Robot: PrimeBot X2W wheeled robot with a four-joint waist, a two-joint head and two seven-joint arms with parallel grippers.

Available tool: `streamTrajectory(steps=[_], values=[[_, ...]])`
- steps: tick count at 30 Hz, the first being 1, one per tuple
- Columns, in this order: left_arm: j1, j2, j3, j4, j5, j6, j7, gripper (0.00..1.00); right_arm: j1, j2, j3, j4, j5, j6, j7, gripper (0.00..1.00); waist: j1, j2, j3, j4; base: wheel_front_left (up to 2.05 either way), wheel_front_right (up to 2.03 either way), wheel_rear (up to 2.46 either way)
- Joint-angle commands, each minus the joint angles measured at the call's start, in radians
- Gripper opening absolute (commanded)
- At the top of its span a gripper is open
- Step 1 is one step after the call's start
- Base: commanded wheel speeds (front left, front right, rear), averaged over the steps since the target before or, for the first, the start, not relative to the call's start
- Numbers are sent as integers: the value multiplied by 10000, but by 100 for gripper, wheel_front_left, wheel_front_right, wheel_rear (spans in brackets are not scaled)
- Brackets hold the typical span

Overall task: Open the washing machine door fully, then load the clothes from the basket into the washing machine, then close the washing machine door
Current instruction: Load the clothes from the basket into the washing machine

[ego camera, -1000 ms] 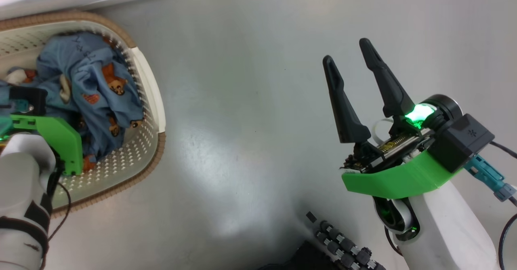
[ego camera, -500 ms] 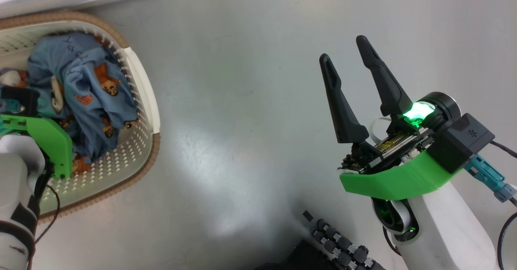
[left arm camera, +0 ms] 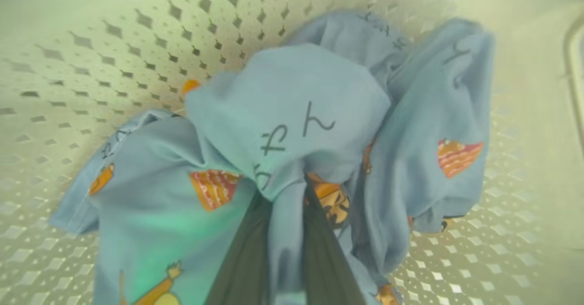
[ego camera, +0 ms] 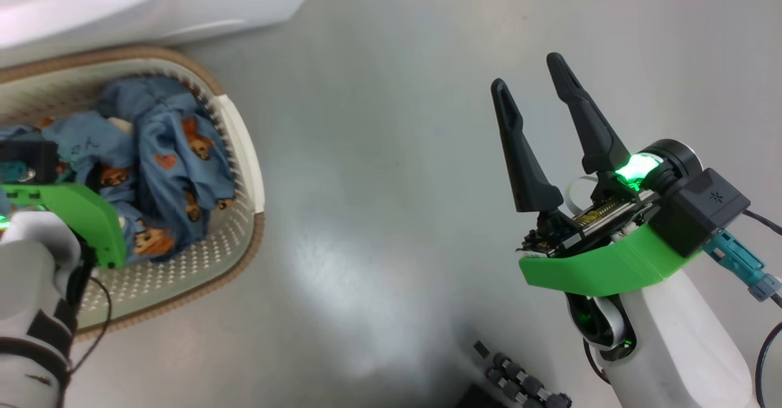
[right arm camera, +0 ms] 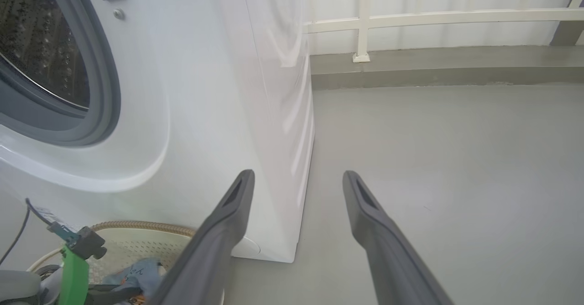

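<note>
The left gripper is down inside the basket, its 2 dark fingers drawn nearly together on a gathered fold of the clothes, with a ridge of the blue fabric pinched between them. The rest of the bear-print bundle lies bunched against the perforated wall, and I cannot tell whether 1 garment or both are caught. The right gripper hangs over the bare floor with its fingers spread wide and nothing between them, well apart from the basket. The basket stands just beside the foot of the washing machine. In the right wrist view the steel drum shows through the uncovered grey-ringed opening, up and beyond the basket's far rim. The coming move likely turns on that: from the left gripper the drum mouth lies upward and forward, so the cloth must clear the rim before travelling in. The left arm is plainly the nearer.
</note>
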Motion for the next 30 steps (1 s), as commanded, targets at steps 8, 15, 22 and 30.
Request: streamTrajectory(steps=[8,15,22,30], values=[[975,-86,198,-30,-741,6,-987,0,359,-140,-60,72,-87,44,-80,100,0,0,-1337,552,0,0,0],[1650,-375,166,-224,-1312,6,-1628,0,744,-489,-300,272,-36,44,-80,100,0,0,-2374,955,0,0,0],[2220,-523,183,-646,-1658,6,-1882,0,1139,-792,-483,427,-5,44,-80,100,0,0,-3217,1334,0,0,0],[3160,-497,1033,-2019,-1391,79,-1897,0,1637,-1151,-647,611,40,44,-80,100,0,0,-4153,1728,0,0,0]])
